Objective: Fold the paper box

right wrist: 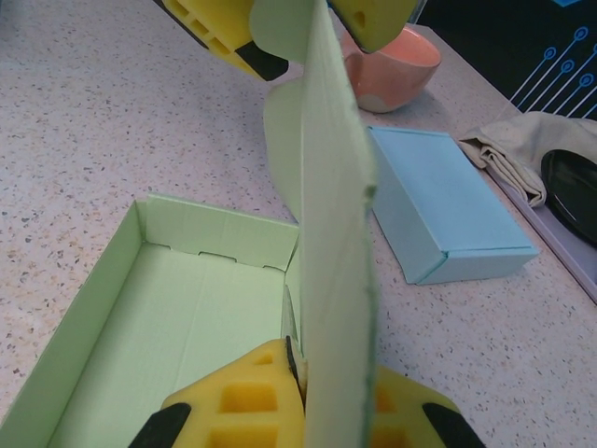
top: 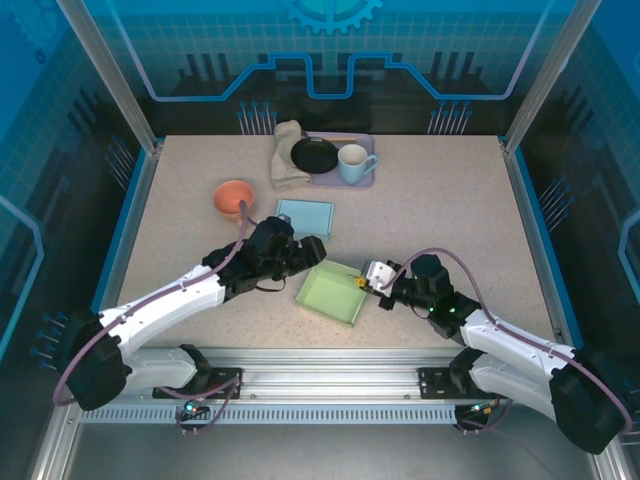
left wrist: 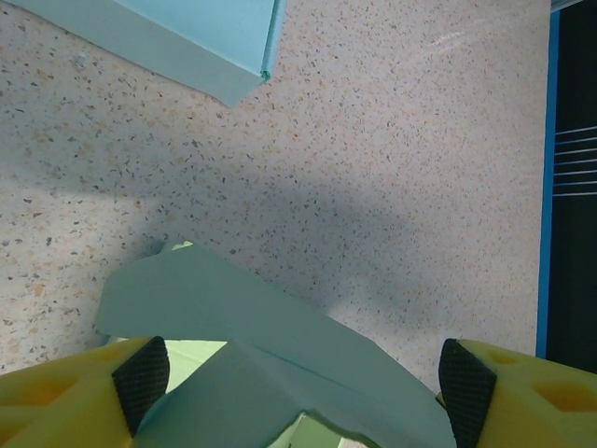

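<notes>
While the right gripper (right wrist: 300, 397) is pressed together on the near end of the upright flap (right wrist: 326, 187) at the bottom of its wrist view, the green paper box (top: 333, 292) sits open just below the middle of the overhead view, between the two arms. The left gripper (left wrist: 303, 378) is spread wide, its fingers (left wrist: 142, 371) straddling the flap's far end. A blue box (top: 304, 216) lies just above it, nearer the orange bowl (top: 234, 198).

No readable text, labels or numbers, so far as visible
</notes>
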`<action>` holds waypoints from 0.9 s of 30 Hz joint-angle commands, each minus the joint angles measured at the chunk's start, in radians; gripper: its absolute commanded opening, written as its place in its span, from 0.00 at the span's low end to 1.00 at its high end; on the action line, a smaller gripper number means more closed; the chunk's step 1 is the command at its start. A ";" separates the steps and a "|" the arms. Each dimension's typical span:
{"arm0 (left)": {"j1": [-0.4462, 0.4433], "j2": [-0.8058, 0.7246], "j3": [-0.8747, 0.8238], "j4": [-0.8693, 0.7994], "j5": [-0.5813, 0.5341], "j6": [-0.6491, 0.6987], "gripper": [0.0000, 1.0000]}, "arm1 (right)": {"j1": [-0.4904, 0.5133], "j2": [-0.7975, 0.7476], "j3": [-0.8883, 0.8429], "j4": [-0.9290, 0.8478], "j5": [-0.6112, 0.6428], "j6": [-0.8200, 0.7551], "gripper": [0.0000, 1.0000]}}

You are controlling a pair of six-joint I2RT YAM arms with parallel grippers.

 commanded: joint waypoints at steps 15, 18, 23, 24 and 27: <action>0.078 0.027 0.077 -0.047 -0.093 0.385 0.99 | 0.007 -0.069 0.023 0.028 -0.092 -0.005 0.00; 0.072 0.048 0.064 -0.026 -0.029 0.316 0.99 | 0.007 -0.071 0.018 0.034 -0.069 -0.001 0.00; 0.027 0.094 0.083 0.009 0.016 0.248 0.99 | 0.007 -0.093 0.005 0.047 -0.051 0.003 0.00; 0.021 0.108 0.096 0.008 0.036 0.243 0.99 | 0.007 -0.096 0.005 0.047 -0.044 0.003 0.00; 0.005 0.135 0.122 0.002 0.075 0.216 0.99 | 0.007 -0.089 0.004 0.051 0.019 0.002 0.00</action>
